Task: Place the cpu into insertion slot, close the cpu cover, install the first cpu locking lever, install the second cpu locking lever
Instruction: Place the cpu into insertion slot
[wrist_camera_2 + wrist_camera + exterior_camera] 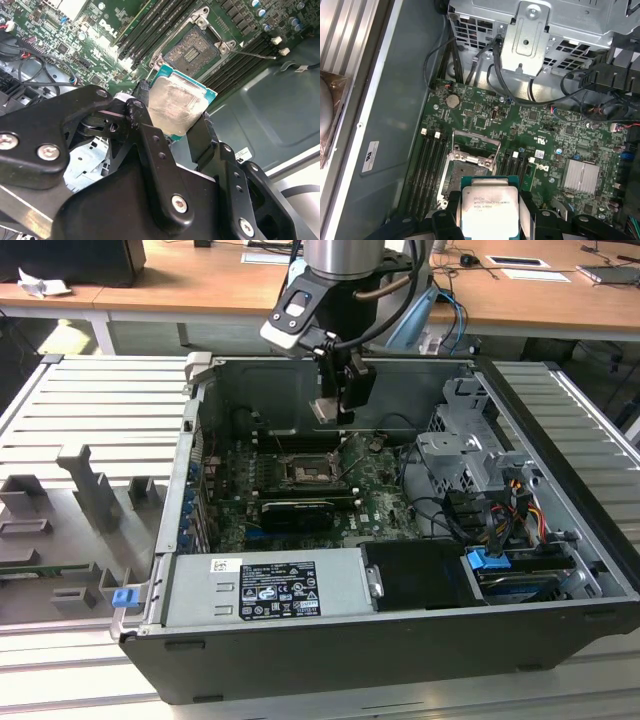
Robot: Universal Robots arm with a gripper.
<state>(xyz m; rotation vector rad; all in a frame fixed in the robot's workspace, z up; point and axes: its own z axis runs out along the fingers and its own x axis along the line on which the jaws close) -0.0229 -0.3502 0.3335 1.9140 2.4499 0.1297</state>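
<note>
Step in hand, by my reading: carrying chip to socket.
- Jaws clamped on opposite edges of small flat square cpu with silver-grey metal top (176, 104), held in air, apart from green circuit board (485, 100).
- Square dark insertion slot with thin metal rim (462, 174) lies bare, near chip in both wrist views.
- Thin silver metal frame cpu cover (476, 145) looks swung up clear of slot.
- To do well: keep chip level, square its edges to rim, come straight down, no sliding across contacts.
- Risk: tilt, bent contacts.
</note>
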